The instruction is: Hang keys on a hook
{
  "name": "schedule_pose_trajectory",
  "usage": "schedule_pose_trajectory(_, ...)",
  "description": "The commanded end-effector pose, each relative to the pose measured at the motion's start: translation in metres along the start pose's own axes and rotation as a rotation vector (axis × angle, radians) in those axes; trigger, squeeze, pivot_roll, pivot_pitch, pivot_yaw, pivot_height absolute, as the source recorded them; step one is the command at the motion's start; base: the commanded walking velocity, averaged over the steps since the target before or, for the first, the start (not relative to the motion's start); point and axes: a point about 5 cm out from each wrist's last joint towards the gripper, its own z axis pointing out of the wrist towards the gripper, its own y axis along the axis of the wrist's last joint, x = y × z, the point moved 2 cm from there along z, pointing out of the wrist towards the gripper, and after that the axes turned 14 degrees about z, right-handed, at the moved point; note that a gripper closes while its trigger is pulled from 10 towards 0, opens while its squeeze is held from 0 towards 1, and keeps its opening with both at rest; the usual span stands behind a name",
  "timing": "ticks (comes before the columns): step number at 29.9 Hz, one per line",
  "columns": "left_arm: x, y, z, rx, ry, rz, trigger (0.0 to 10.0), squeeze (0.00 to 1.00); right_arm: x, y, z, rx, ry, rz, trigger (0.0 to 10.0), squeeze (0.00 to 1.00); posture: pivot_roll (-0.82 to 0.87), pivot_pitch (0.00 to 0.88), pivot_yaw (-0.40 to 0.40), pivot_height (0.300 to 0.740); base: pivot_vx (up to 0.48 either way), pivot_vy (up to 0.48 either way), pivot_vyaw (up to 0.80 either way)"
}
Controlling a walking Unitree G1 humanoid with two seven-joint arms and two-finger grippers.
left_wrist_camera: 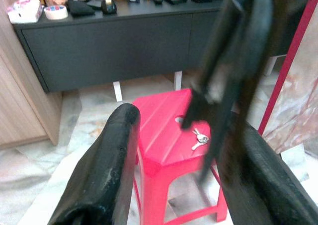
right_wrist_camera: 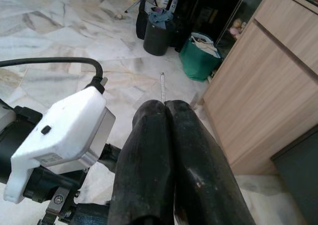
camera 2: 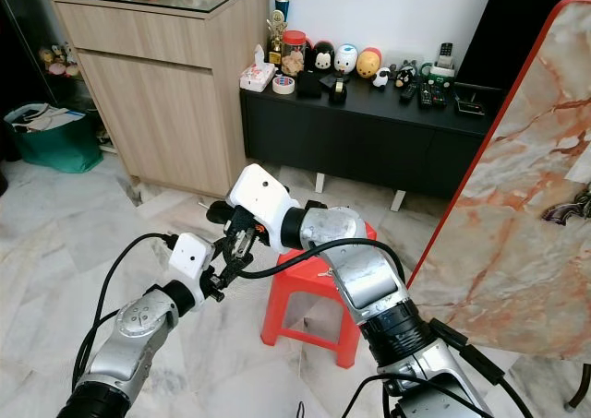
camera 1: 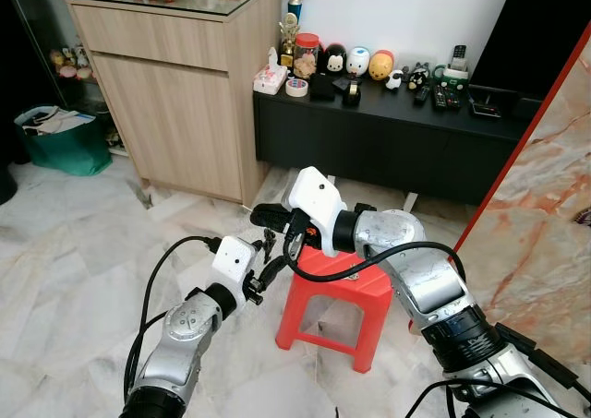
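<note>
A small bunch of silver keys [left_wrist_camera: 200,138] lies on top of the red plastic stool [camera 1: 343,277], beside a hole in its seat. My right gripper [camera 1: 259,217] reaches leftward past the stool, above its near left corner, and is shut. A thin metal rod [right_wrist_camera: 162,86] sticks out from between its fingertips [right_wrist_camera: 149,116]. My left gripper [camera 1: 268,272] is just below it, open and pointing toward the stool. In the left wrist view the right gripper's black fingers [left_wrist_camera: 223,76] cross the gap between the left gripper's fingers [left_wrist_camera: 112,160].
A low black cabinet [camera 1: 388,137] with figurines and remotes lines the white wall behind the stool. A tall wooden cabinet [camera 1: 175,86] stands to its left, with a green bag [camera 1: 60,141] beyond. A marble-topped table stands at the right. The floor is marble tile.
</note>
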Motion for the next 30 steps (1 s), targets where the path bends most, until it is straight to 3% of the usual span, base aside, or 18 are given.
schedule_pose_trajectory(1,0.002,0.002,0.001,-0.005,0.004,0.014,0.0,0.00,0.001,0.004,-0.002,-0.007,-0.006,-0.014,10.0,0.00,0.04,0.000,-0.090,0.740,0.000,0.000,0.00)
schedule_pose_trajectory(30,0.001,0.002,0.000,-0.011,-0.008,0.012,0.0,0.00,-0.024,-0.022,-0.024,0.077,-0.107,0.005,10.0,0.00,0.05,0.000,-0.086,0.740,0.000,0.000,0.00)
